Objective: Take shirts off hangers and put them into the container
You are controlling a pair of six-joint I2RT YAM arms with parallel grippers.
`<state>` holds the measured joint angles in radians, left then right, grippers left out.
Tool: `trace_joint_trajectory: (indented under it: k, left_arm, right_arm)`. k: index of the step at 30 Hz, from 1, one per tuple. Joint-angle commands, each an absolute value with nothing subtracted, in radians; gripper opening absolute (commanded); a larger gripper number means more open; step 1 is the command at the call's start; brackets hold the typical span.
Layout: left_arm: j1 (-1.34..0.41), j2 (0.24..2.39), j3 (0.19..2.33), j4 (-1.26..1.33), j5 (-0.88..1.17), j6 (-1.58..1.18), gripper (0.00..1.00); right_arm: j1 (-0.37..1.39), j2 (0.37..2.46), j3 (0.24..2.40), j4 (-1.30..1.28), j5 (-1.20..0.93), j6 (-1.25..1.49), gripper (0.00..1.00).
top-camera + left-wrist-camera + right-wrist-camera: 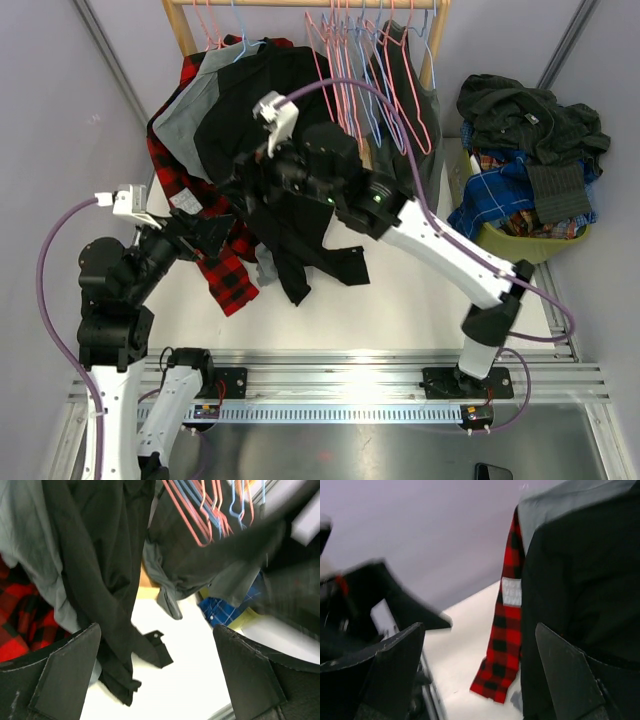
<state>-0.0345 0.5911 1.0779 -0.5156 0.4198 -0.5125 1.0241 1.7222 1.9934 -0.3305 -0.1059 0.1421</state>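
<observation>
Several dk & blue-plaid garments (530, 140) heaped in yellow-green container (520, 245)

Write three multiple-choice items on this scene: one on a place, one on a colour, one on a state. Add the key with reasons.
1. In the top view, where is the container?
A. right of the wooden rack
B. beside the left arm's base
C. between the two arm bases

2. What colours is the plaid shirt hanging at the rack's left end?
A. green and white
B. red and black
C. yellow and grey

3. How do the left tool and right tool stand?
A. both shut
B. left shut, right open
C. both open

Key:
1 A: it sits at the right edge of the table, past the hangers.
2 B: red-and-black checks show beside the black shirt.
3 C: each wrist view shows the jaws wide apart.
</observation>
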Motion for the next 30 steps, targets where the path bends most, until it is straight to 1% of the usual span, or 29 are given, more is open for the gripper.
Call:
trace_joint_trajectory:
  k: [1,3,4,6,7,9,14,16,18,19,21,27,30]
  left_arm:
    - [-0.049,0.542,1.046,-0.518,0.387,-0.494,0.99]
    - [-0.060,0.525,1.040,-0.540,0.351,-0.482,0.99]
    - [-0.063,0.516,1.034,-0.549,0.338,-0.477,0.99]
    - [-0.075,0.491,1.023,-0.574,0.305,-0.460,0.99]
    - [-0.078,0.482,1.016,-0.578,0.301,-0.457,0.99]
    - [-0.081,0.453,0.979,-0.591,0.291,-0.454,0.99]
    - [-0.081,0.391,0.917,-0.615,0.243,-0.454,0.99]
    - [-0.081,0.368,0.917,-0.618,0.226,-0.454,0.99]
    - [-0.081,0.373,0.925,-0.624,0.225,-0.453,0.99]
    - [-0.081,0.374,0.925,-0.626,0.230,-0.453,0.99]
    - [-0.081,0.370,0.914,-0.618,0.238,-0.457,0.99]
    - [-0.081,0.351,0.897,-0.623,0.233,-0.468,0.99]
    - [-0.081,0.347,0.908,-0.621,0.193,-0.466,0.99]
  right_arm:
    - [0.994,1.893,2.246,-0.403,-0.020,0.155,0.99]
    - [0.993,1.997,2.343,-0.425,-0.006,0.163,1.00]
    - [0.992,2.028,2.437,-0.428,0.029,0.170,0.99]
    - [0.991,2.107,2.521,-0.425,0.057,0.178,0.99]
    - [0.991,2.130,2.599,-0.423,0.069,0.196,0.99]
    - [0.991,2.181,2.654,-0.396,0.101,0.224,0.99]
    - [0.992,2.190,2.596,-0.259,0.288,0.330,0.99]
    - [0.992,2.206,2.609,-0.246,0.384,0.363,0.99]
    - [0.992,2.250,2.643,-0.245,0.437,0.373,1.00]
    - [0.991,2.270,2.696,-0.252,0.442,0.377,0.99]
    - [0.991,2.309,2.723,-0.233,0.419,0.380,1.00]
    - [0.989,2.356,2.731,-0.147,0.405,0.391,1.00]
    - [0.986,2.344,2.685,-0.141,0.373,0.385,0.99]
